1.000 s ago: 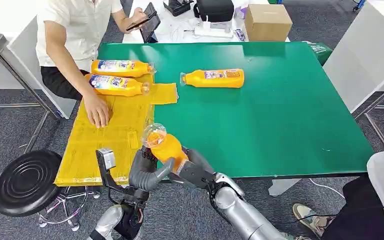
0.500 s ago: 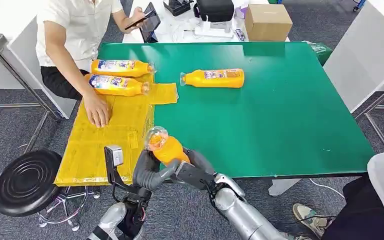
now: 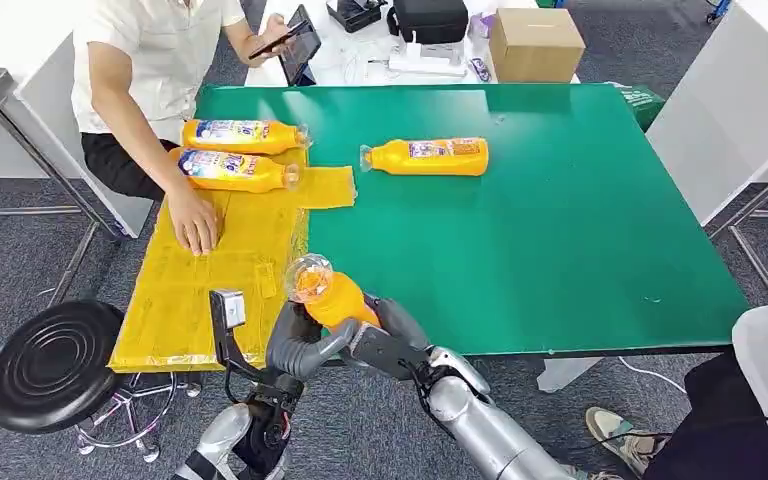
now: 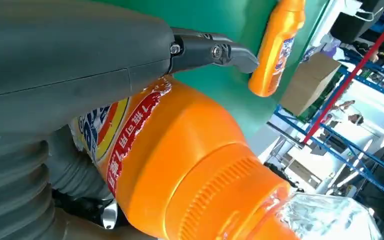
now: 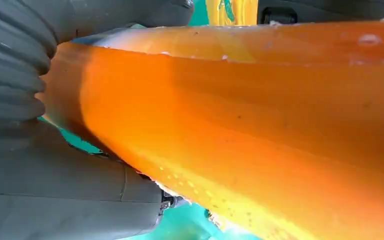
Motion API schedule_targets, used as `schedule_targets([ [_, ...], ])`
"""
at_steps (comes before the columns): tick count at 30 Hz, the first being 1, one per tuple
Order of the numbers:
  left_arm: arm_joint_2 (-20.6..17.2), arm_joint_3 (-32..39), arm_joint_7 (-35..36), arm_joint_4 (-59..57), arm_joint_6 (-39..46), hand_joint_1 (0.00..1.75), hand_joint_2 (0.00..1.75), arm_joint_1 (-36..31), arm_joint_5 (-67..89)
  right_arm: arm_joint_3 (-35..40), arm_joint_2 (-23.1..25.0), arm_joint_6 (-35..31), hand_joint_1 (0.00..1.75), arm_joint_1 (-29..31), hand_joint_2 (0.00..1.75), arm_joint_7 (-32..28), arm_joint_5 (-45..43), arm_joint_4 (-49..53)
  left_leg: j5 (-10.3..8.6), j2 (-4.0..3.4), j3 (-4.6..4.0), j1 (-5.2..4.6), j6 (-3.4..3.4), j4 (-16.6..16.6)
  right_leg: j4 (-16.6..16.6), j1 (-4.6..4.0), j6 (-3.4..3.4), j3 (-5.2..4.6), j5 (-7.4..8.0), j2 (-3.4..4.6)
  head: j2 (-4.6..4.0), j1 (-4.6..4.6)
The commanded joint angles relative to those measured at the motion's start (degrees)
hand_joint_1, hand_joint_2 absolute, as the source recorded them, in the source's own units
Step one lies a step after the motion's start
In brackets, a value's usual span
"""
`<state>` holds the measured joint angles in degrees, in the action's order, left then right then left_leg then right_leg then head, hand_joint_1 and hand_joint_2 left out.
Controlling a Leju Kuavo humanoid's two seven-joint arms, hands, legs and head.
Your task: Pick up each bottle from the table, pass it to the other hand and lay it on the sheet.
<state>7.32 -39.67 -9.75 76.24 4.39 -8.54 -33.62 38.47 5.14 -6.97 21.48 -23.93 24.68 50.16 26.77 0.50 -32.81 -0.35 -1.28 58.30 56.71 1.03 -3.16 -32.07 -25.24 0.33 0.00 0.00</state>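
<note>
Both the left hand [image 3: 298, 345] and right hand [image 3: 385, 340] grip the orange bottle [image 3: 330, 293] at the counter's [image 3: 560, 220] near edge, hiding its lower body

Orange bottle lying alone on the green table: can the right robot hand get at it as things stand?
Probably not yet: the right robot hand is holding another orange bottle together with the left robot hand.

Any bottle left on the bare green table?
Yes, one orange bottle lies on the green table, off the yellow sheet.

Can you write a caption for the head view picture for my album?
Both robot hands, left hand and right hand, hold one orange bottle beside the yellow sheet.
</note>
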Motion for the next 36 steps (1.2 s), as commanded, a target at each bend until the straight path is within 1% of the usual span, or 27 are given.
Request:
schedule_targets([
  [1,-1.34,-2.93,0.84,-3.80,-0.15,0.00,1.75,-2.82,-0.21,3.50,0.40,0.28,1.75,3.70,1.75,-0.16,0.09,-2.37,0.00,-0.10,0.06,0.03,0.09,-0.02,-0.01,-0.04,0.12,0.03,0.02,0.05,0.00,0.00],
  [3,-1.48,-3.75,0.34,-4.34,0.09,0.00,1.75,-3.50,1.06,3.76,0.53,0.30,1.75,3.85,1.75,-0.11,0.06,-2.24,0.00,-0.12,0.08,0.07,0.12,-0.02,-0.04,-0.09,0.16,0.06,0.04,0.05,0.00,0.00],
  [4,-1.40,-4.11,0.15,-4.54,-0.06,1.19,1.75,-3.73,1.55,3.84,0.55,0.28,1.75,3.98,1.75,-0.03,0.06,-2.24,0.00,-0.10,0.02,0.05,0.09,0.01,0.00,-0.06,0.12,0.00,0.03,0.05,0.00,0.00],
  [5,-1.32,-4.38,-0.23,-4.55,-0.63,1.75,1.75,-3.93,1.81,3.91,0.64,0.46,1.75,4.24,1.75,0.00,-0.04,-2.40,-0.01,-0.07,0.01,0.02,0.06,0.00,0.01,-0.03,0.09,-0.01,0.02,0.03,0.00,0.00],
  [9,-0.88,-4.19,-0.73,-4.62,-1.80,1.75,1.75,-4.23,1.88,4.09,1.34,0.58,1.75,4.82,1.75,-0.35,-0.52,-3.23,0.00,-0.15,0.05,0.08,0.12,0.01,-0.02,-0.09,0.16,0.04,0.04,0.08,0.00,0.00],
  [12,-0.81,-4.18,-1.10,-4.14,-2.57,1.75,1.75,-4.20,1.93,4.22,1.33,0.82,1.75,4.85,1.75,-0.46,-0.76,-3.00,0.00,-0.06,-0.01,0.02,0.05,0.01,0.02,-0.02,0.07,-0.03,0.01,0.03,0.00,0.00],
  [19,-0.86,-3.79,-1.48,-3.47,-3.80,1.75,1.75,-4.00,1.60,3.96,1.36,1.07,1.75,4.73,1.75,-0.93,-1.48,-2.71,0.02,-0.12,0.03,0.04,0.08,0.03,0.03,-0.05,0.11,0.00,0.00,0.07,0.00,0.00],
  [21,-0.82,-3.42,-1.41,-3.31,-4.38,1.75,1.75,-3.95,0.96,3.89,1.41,1.39,1.34,4.68,1.75,-1.34,-1.91,-2.56,0.02,-0.16,0.06,0.08,0.12,0.02,0.00,-0.09,0.16,0.04,0.03,0.09,0.00,0.00],
  [22,-0.94,-3.32,-1.17,-3.34,-4.76,1.75,1.75,-4.04,0.54,3.96,1.45,1.61,1.38,4.58,1.75,-1.48,-2.05,-2.63,0.01,-0.12,0.02,0.04,0.08,0.02,0.02,-0.04,0.11,-0.01,0.02,0.07,0.00,0.00],
  [24,-1.11,-3.06,-0.78,-3.46,-5.08,1.75,1.75,-4.13,-0.10,3.86,1.46,1.73,1.38,4.57,1.75,-1.65,-2.35,-2.72,0.02,-0.13,0.03,0.06,0.10,0.03,0.02,-0.07,0.14,0.02,0.02,0.07,0.00,0.00],
  [25,-1.22,-3.01,-0.77,-3.55,-5.09,1.75,1.75,-4.24,-0.14,3.77,1.51,1.72,1.34,4.57,1.75,-1.72,-2.48,-2.77,0.00,-0.12,0.05,0.04,0.09,-0.01,0.00,-0.05,0.12,0.03,0.02,0.07,0.00,-0.02],
  [26,-1.26,-2.66,-0.57,-3.60,-5.28,1.75,1.75,-4.28,-0.83,3.67,1.60,1.71,1.13,4.59,1.75,-1.82,-2.66,-2.86,0.00,-0.08,0.01,0.02,0.06,0.00,0.02,-0.02,0.08,-0.01,0.02,0.05,0.00,0.00],
  [27,-1.32,-2.42,-0.61,-3.60,-5.19,1.75,1.75,-4.34,-0.95,3.62,1.65,1.66,0.47,4.55,1.75,-1.83,-2.72,-2.86,-0.01,-0.07,0.00,0.01,0.05,-0.01,0.02,-0.01,0.07,-0.02,0.01,0.04,0.00,0.00],
  [28,-1.30,-1.87,-0.78,-3.57,-4.75,1.75,1.75,-4.38,-1.19,3.13,1.89,1.11,0.00,4.27,1.75,-1.86,-3.10,-2.74,0.01,-0.12,0.02,0.05,0.09,0.01,0.02,-0.06,0.13,0.00,0.01,0.07,0.00,0.00],
  [30,-1.42,-0.85,-1.15,-3.45,-3.10,1.75,1.75,-4.75,-0.75,2.87,2.16,-0.03,0.00,3.51,1.75,-2.49,-3.19,-1.94,0.01,-0.09,0.01,0.02,0.06,0.00,0.01,-0.02,0.08,0.00,0.01,0.05,0.00,0.00],
  [31,-1.46,-0.48,-0.79,-3.39,-2.82,1.75,1.75,-5.04,-1.07,2.66,2.15,-0.55,0.00,2.83,0.00,-3.21,-3.47,-1.16,0.02,-0.12,0.05,0.06,0.11,0.00,0.00,-0.07,0.14,0.03,0.01,0.06,0.00,-0.02],
  [32,-1.56,-0.38,-0.78,-3.30,-2.80,1.75,1.75,-5.13,-1.10,2.45,2.23,-0.93,0.00,2.50,0.00,-3.46,-3.62,-0.82,0.00,-0.05,0.03,0.05,0.08,-0.01,-0.01,-0.06,0.10,0.03,0.00,0.00,0.00,0.00],
  [33,-1.74,-0.30,-1.59,-2.87,-2.29,1.75,1.75,-5.22,-0.22,2.07,2.30,-1.81,0.00,1.97,1.75,-3.55,-3.76,-0.31,0.02,-0.08,0.06,0.13,0.15,0.02,-0.02,-0.14,0.19,0.08,0.00,0.00,0.00,0.00],
  [35,-1.88,0.04,-3.20,-0.73,-1.17,1.75,1.75,-4.78,1.97,0.94,1.97,-3.65,0.00,0.67,1.75,-3.64,-4.09,0.61,0.00,-0.03,0.02,0.05,0.08,0.00,0.01,-0.05,0.10,0.01,-0.01,-0.02,0.00,-0.02],
  [36,-1.94,0.16,-3.05,-0.02,-1.03,1.75,1.75,-4.61,2.23,0.80,1.71,-3.60,0.00,0.45,1.75,-3.75,-4.11,0.71,0.01,-0.06,0.06,0.14,0.14,0.01,-0.05,-0.15,0.18,0.07,0.01,-0.03,0.00,0.00],
])
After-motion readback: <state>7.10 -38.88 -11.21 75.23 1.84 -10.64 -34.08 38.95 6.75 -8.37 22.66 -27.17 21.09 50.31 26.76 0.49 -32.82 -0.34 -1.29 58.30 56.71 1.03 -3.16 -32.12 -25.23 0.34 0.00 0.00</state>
